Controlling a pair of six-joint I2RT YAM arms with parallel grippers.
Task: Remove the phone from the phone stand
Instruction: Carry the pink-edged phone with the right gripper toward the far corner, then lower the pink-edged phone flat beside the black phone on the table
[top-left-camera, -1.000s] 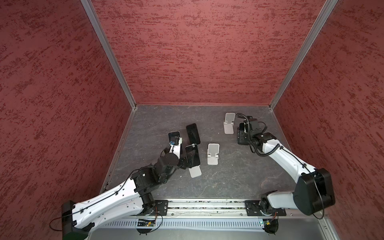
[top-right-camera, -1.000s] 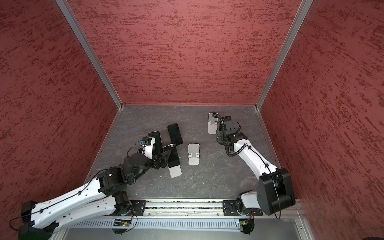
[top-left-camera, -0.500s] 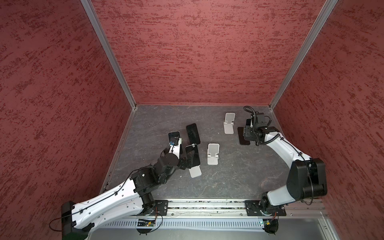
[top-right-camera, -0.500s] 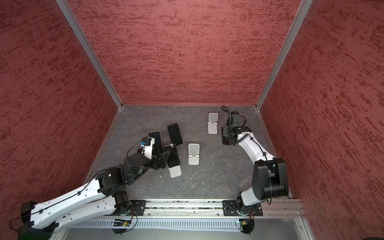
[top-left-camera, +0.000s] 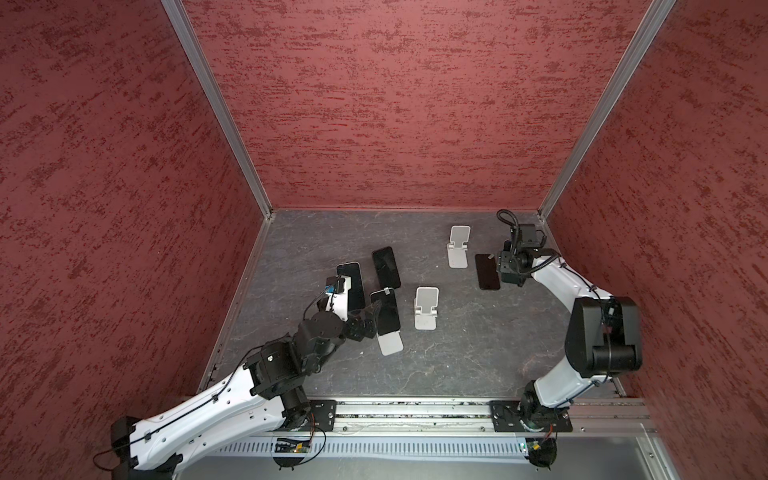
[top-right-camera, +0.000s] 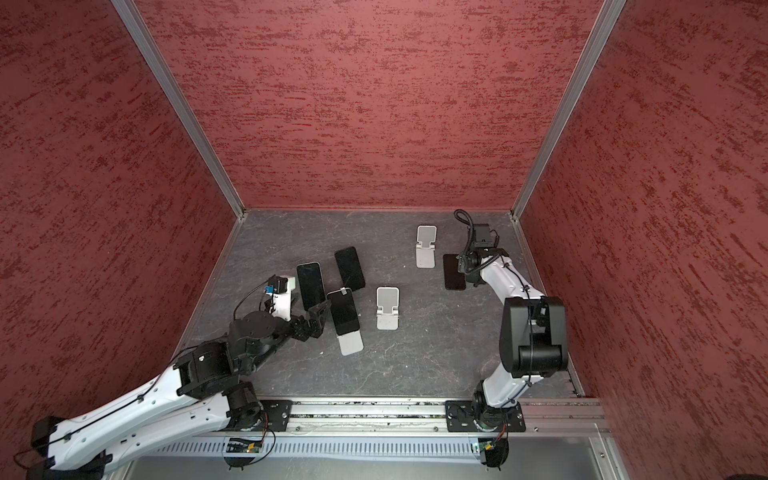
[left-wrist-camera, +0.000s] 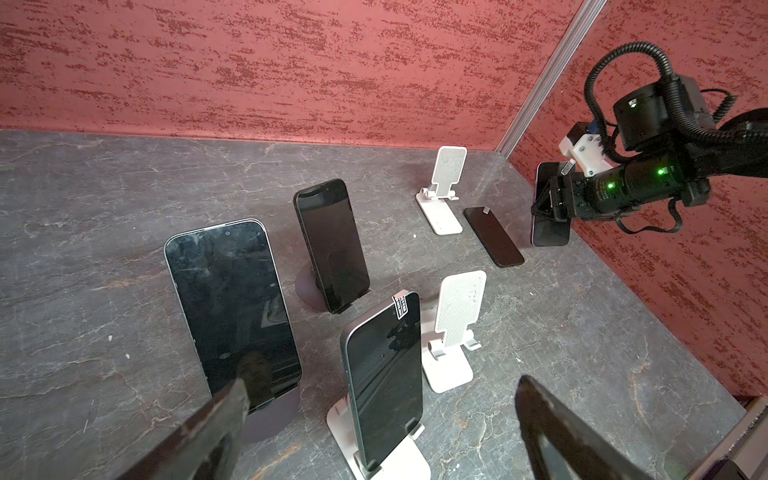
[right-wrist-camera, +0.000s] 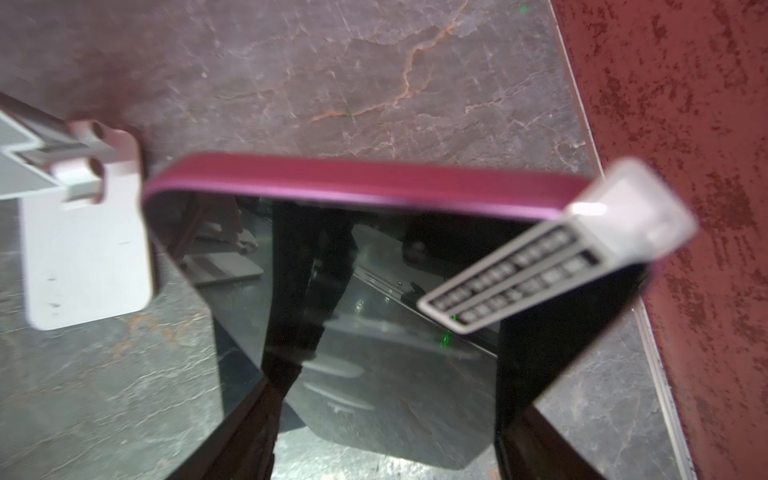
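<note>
Front floor (top-left-camera: 478, 357) lies open; three propped phones (top-left-camera: 386, 312) and two empty stands (top-left-camera: 426, 300) crowd the middle.

Tally: phone (left-wrist-camera: 232, 307) (left-wrist-camera: 332, 245) (left-wrist-camera: 382, 374) (left-wrist-camera: 492, 237) (left-wrist-camera: 548, 226) x5, white stand (left-wrist-camera: 446, 187) (left-wrist-camera: 457, 324) (left-wrist-camera: 415, 463) x3, purple round stand (left-wrist-camera: 268, 422) (left-wrist-camera: 305, 289) x2, robot arm (top-left-camera: 208, 411) (top-left-camera: 559, 286) x2.

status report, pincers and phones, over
Left pincer open, facing standing phone on white stand. Right pincer shut on purple-edged phone, off any stand, beside flat phone. Path to standing phone clear.
</note>
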